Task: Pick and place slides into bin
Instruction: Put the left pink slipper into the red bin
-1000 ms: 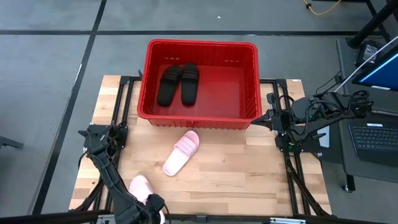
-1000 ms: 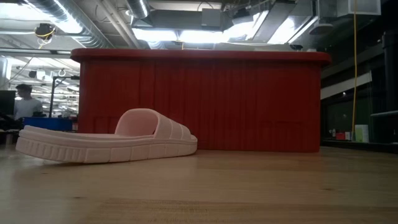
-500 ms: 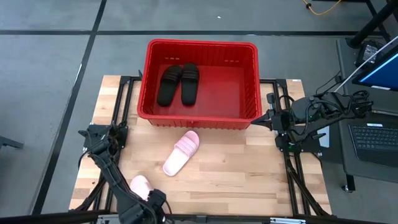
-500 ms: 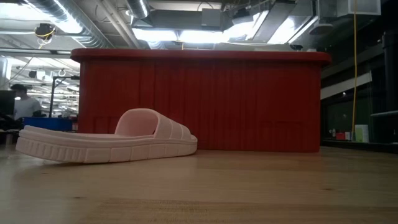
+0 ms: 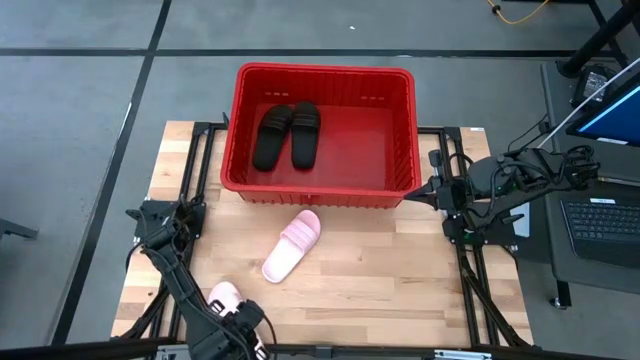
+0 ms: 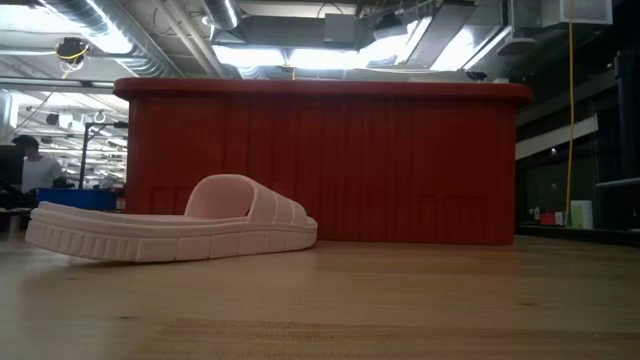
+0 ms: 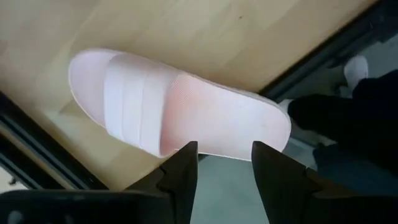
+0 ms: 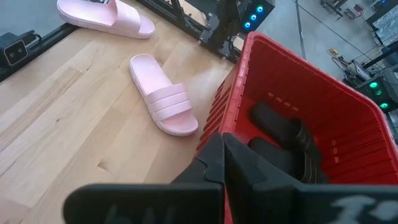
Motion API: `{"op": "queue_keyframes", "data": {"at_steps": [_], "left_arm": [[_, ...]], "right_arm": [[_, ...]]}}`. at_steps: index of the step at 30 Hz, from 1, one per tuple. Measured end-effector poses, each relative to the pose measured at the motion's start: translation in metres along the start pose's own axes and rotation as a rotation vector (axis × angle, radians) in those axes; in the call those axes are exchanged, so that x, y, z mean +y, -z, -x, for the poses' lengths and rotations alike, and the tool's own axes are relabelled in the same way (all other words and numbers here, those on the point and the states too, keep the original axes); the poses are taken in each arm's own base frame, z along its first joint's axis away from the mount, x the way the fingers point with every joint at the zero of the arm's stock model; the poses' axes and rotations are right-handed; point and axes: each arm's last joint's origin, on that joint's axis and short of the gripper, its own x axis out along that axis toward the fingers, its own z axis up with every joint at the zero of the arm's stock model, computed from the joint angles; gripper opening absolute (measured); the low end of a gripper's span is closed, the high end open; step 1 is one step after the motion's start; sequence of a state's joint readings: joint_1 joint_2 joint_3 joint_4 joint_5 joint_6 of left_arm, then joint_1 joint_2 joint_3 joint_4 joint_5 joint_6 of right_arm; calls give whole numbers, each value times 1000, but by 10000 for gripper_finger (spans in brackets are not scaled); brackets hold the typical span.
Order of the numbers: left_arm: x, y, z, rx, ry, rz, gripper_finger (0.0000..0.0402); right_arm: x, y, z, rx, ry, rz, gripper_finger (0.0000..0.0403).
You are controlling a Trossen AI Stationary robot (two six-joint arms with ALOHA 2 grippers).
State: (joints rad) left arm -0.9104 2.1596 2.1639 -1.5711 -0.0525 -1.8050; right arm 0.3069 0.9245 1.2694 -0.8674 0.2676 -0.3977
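Observation:
Two black slides (image 5: 288, 134) lie side by side on the floor of the red bin (image 5: 400, 150) at the table's far side. One pale pink slide (image 5: 292, 245) rests sole-down on the wood in front of the bin. A second pink slide (image 7: 174, 106) lies at the table's near left edge, its heel end past the edge. My left gripper (image 7: 224, 165) is part open over this slide's long side; whether the fingers touch it, I cannot tell. My right gripper (image 5: 425, 192) waits shut beside the bin's near right corner.
Black frame rails (image 5: 470, 290) run along the table's left and right sides. A laptop (image 5: 605, 220) stands off the table's right. Bare wood (image 5: 380, 270) lies between the middle slide and the right rail. The bin's right half (image 5: 365, 150) holds nothing.
My left gripper has moved a little toward the table's far side, over the pink slide at the near left edge, hiding more of it, and its fingers have opened. Both pink slides lie where they were.

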Motion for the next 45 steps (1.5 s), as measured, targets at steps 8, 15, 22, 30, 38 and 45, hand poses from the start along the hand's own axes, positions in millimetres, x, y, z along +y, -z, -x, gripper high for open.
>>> {"op": "queue_keyframes", "data": {"at_steps": [8, 15, 22, 30, 38, 45], "left_arm": [[-12, 6, -30, 39, -85, -86, 145], [-14, 13, -43, 61, -123, -75, 145], [-12, 22, -43, 95, -143, 82, 145], [-13, 34, -54, 122, -187, 122, 143], [-19, 34, -74, 178, -255, 109, 124], [-21, 30, -79, 132, -246, 84, 103]], "right_arm": [[1, 2, 0, 24, -10, 7, 3], [1, 2, 0, 24, -9, 7, 3], [1, 2, 0, 23, -9, 7, 3], [0, 1, 0, 11, -4, -1, 3], [0, 1, 0, 11, -3, -50, 3], [0, 1, 0, 12, -4, -61, 3]]}}
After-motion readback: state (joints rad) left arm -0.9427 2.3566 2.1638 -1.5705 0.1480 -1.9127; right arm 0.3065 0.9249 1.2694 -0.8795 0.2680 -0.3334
